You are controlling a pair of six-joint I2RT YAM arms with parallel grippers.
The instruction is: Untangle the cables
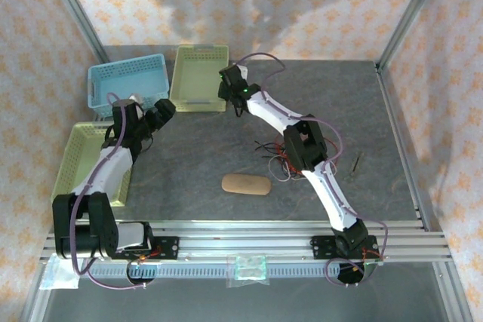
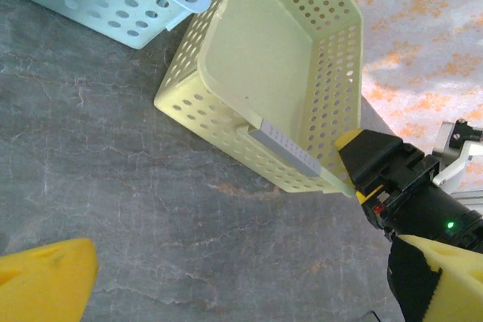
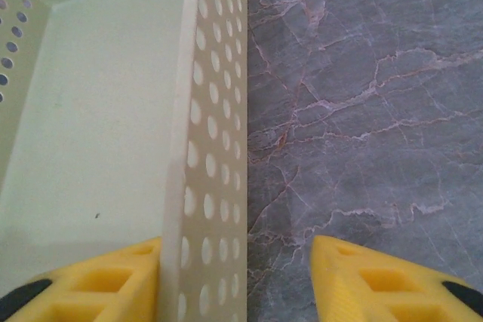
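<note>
Grey stone-look table (image 1: 189,160) from above: the cables (image 1: 278,157) are sitting in one red-and-black knot beside the right arm, near the tan pad (image 1: 246,184), so I'm guessing basically all the untangling is left. Both grippers are hanging well away from it, left gripper (image 1: 160,113) by the blue basket (image 1: 128,84), right gripper (image 1: 229,84) at the yellow-green basket (image 1: 200,77). Left wrist cam: its jaws are standing spread wide over bare table. Right wrist cam: jaws are straddling the basket's wall, apart, with a gap on the outer side, so not pinching it.
</note>
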